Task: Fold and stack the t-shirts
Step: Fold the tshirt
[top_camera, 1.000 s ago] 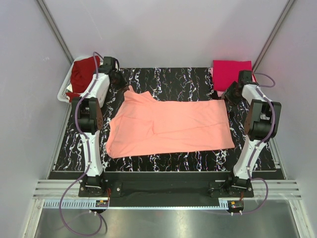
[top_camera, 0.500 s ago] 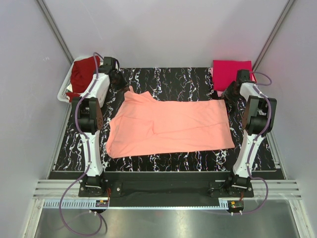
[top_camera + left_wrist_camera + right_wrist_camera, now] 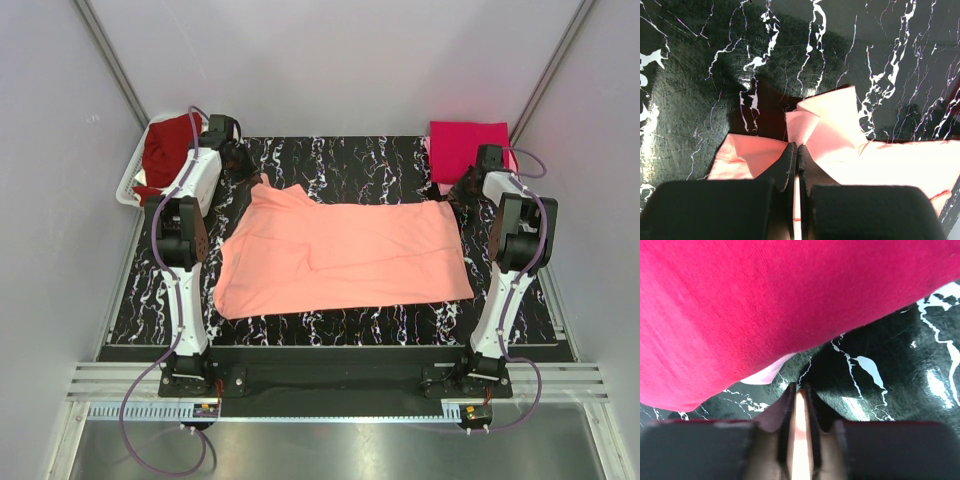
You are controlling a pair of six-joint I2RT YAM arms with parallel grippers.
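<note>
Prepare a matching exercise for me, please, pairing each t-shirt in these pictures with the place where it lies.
Things:
1. salmon t-shirt
2. crimson t-shirt
3. maroon t-shirt
4. light pink t-shirt

Places:
A. in the white basket at the far left corner
B. spread across the middle of the table
C. under another shirt, only an edge showing
D. folded at the far right corner, on top

Pairs: 1-B, 2-D, 3-A, 4-C.
</note>
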